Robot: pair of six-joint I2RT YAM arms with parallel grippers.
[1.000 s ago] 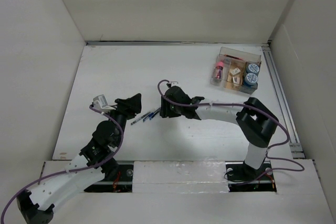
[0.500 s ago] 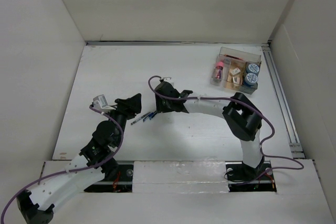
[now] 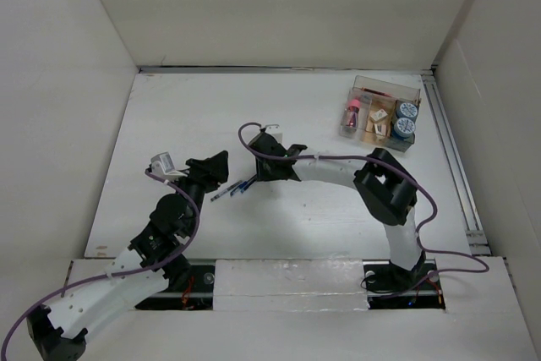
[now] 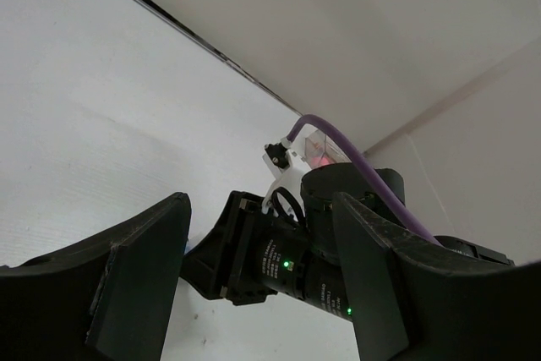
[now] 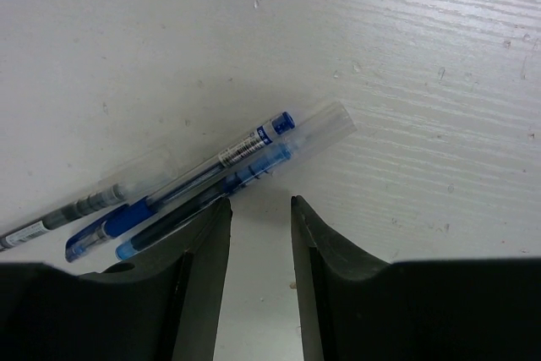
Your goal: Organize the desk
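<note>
The white desk [image 3: 186, 116] spreads out under three pens [image 5: 203, 177], two blue and one dark, which lie bunched side by side on it. The right gripper [image 5: 260, 205] hangs just beside one end of the pens, its fingers narrowly parted with only bare tabletop between them. The left gripper [image 3: 218, 164] sits just left of the pens, jaws wide apart and empty. A clear compartmented tray [image 3: 368, 84] stands well apart from the pens, toward the far right.
</note>
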